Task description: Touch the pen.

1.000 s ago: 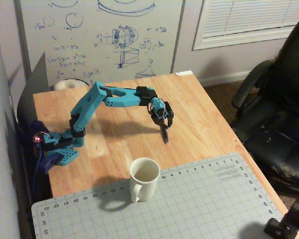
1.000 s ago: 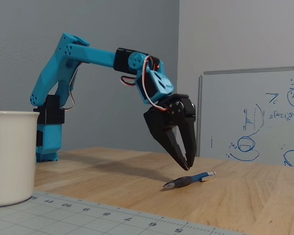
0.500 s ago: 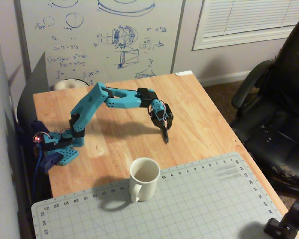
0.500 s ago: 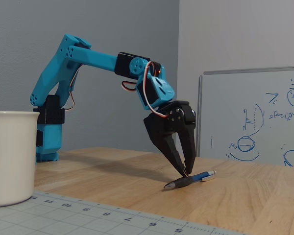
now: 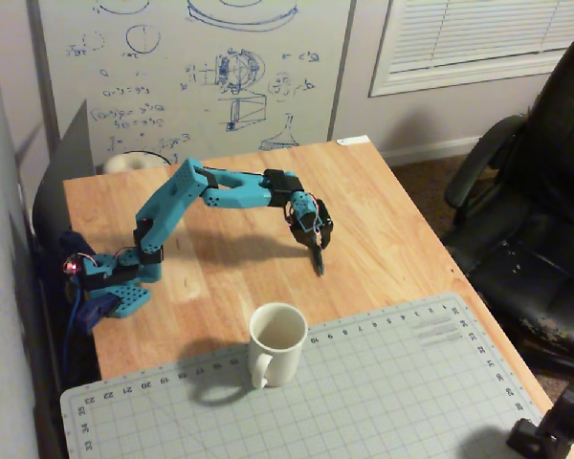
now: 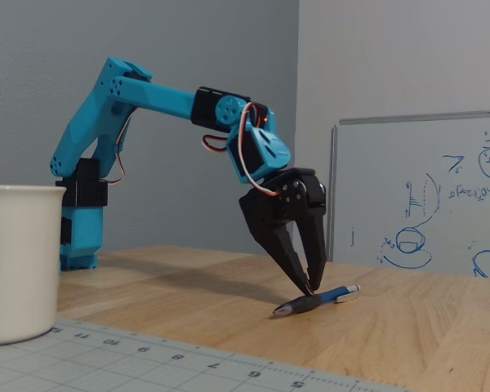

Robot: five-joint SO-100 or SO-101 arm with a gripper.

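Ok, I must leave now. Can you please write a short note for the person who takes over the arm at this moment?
Gripper: points down, fingers fully closed, holds nothing; tips at the pen's middle.
Pen: lies flat on the wooden table, right of the white mug in the low fixed view, beyond the cutting mat.
Done: tips look to be touching the pen.
Left: confirm contact; the high fixed view hardly shows the pen.

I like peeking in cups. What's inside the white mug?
In a fixed view from above, the mug looks empty: only pale inner wall shows. Its bottom is shadowed and partly hidden by the rim.
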